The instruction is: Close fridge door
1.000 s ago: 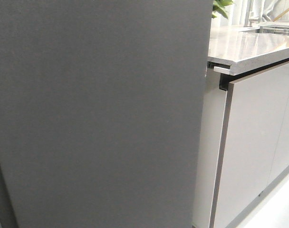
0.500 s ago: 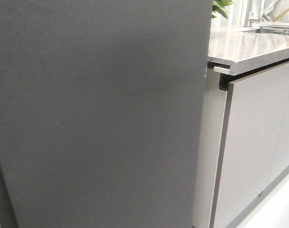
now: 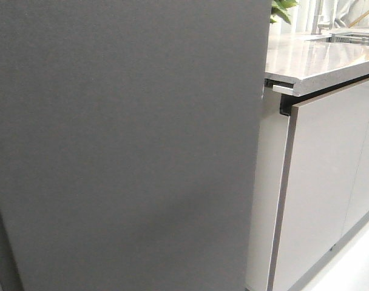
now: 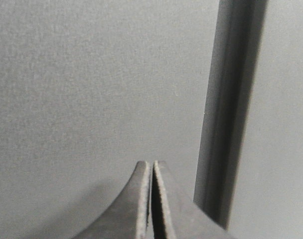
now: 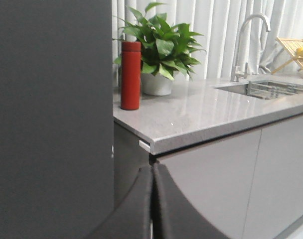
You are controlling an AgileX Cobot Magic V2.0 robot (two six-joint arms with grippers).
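The fridge door (image 3: 124, 145) is a matte dark-grey slab that fills most of the front view, its right edge next to the kitchen cabinets. It also fills the left wrist view (image 4: 91, 79), with a dark vertical seam (image 4: 231, 109) beside it. My left gripper (image 4: 151, 167) is shut and empty, its tips close to the door's face. The door's edge shows in the right wrist view (image 5: 52, 119). My right gripper (image 5: 152, 169) is shut and empty, level with the gap between door and cabinet. Neither arm shows in the front view. The door's inner lining is hidden.
A grey stone countertop (image 3: 318, 60) tops glossy light-grey cabinet fronts (image 3: 330, 182) to the right of the door. On it stand a red bottle (image 5: 130, 74), a potted plant (image 5: 161, 50), a sink with tap (image 5: 251, 30) and a wooden rack (image 5: 296, 50).
A faint shadow has grown on the lower part of the door's face. Nothing else has visibly moved.
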